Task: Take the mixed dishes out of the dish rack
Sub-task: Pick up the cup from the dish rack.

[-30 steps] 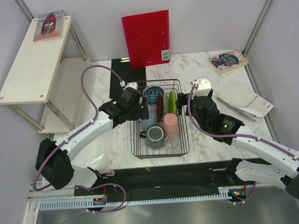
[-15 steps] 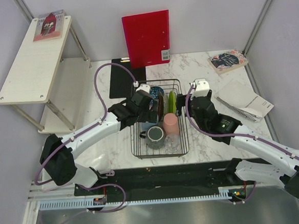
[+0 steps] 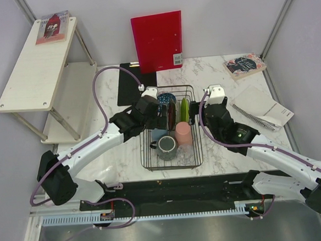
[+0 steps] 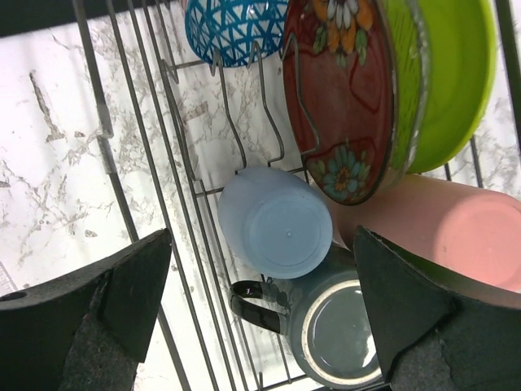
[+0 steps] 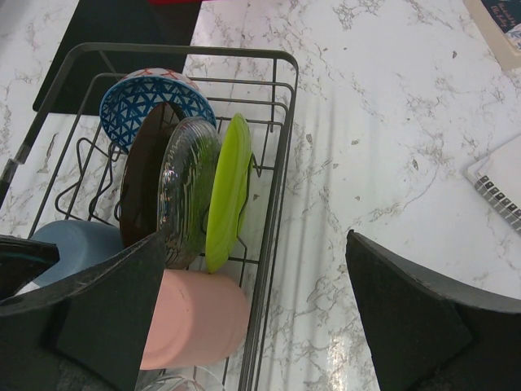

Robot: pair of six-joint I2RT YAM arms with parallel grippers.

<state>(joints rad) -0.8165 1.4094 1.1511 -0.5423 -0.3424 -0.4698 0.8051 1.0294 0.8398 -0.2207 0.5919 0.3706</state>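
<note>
Eight dishes show in the rack (image 3: 172,167), a black wire basket sitting mid-table on white marble (image 3: 228,149). At its far end a blue bowl (image 4: 232,28) with a pale lattice pattern stands on edge. Just nearer, three pieces stand upright in the wire slots, packed side by side. They are a dark red plate (image 4: 338,98) painted with flowers, a clear glass plate (image 5: 186,187) close against it, and a lime-green dish (image 5: 228,191) nearest the rack's right wall.

In front of them a light blue cup (image 4: 277,221) sits mouth down, its flat base up. A pink cup (image 5: 195,318) sits just to its right, below the plates. Nearest the arms, a dark grey mug (image 4: 338,326) sits mouth down, with a pale ring on its base and its black handle pointing left.

The left gripper (image 4: 260,236) hangs over the rack's left half, jaws spread wide and holding nothing. From its own camera the light blue cup lies below the gap. The right gripper (image 5: 252,244) is also spread wide and empty, poised by the rack's right wall, above the marble beside it.
</note>
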